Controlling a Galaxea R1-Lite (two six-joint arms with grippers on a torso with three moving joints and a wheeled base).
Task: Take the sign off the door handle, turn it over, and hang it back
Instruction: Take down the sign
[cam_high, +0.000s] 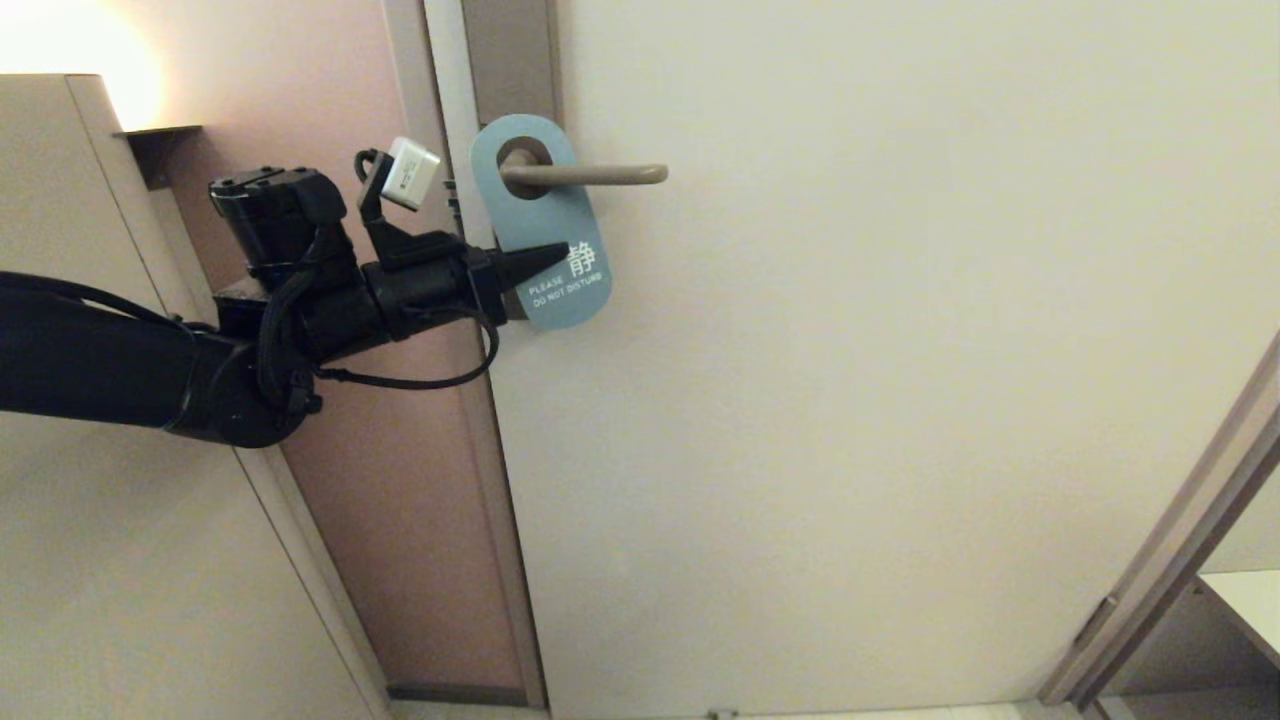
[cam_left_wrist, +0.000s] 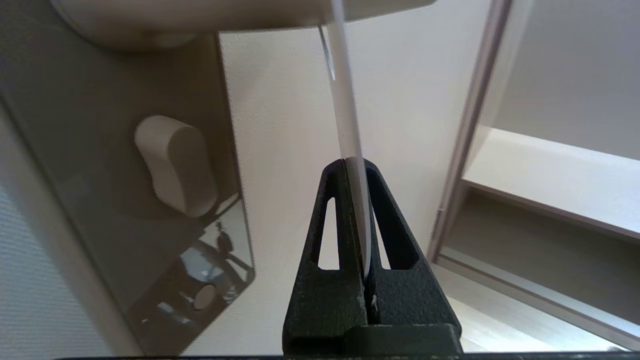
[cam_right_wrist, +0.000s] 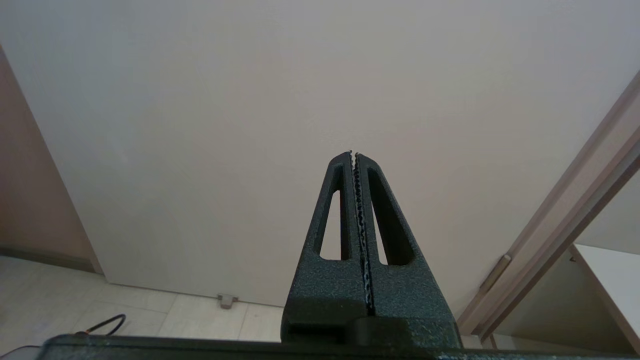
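My left gripper (cam_high: 545, 262) pinches the blue sign (cam_high: 545, 225) hanging on the door handle (cam_high: 585, 175), my right gripper (cam_right_wrist: 354, 156) clenched, idle

We see the sign (cam_high: 545, 225) in blue with white lettering, on a beige door handle (cam_high: 590, 175). We note the black left gripper (cam_high: 560, 253) against a cream door (cam_high: 900, 400).

The left arm (cam_high: 120, 360) is matte black and thick, with looping black cables and a small white box (cam_high: 408, 172) above the wrist; its tool (cam_high: 555, 255) has tapered, slotted black fingers (cam_left_wrist: 395, 230).
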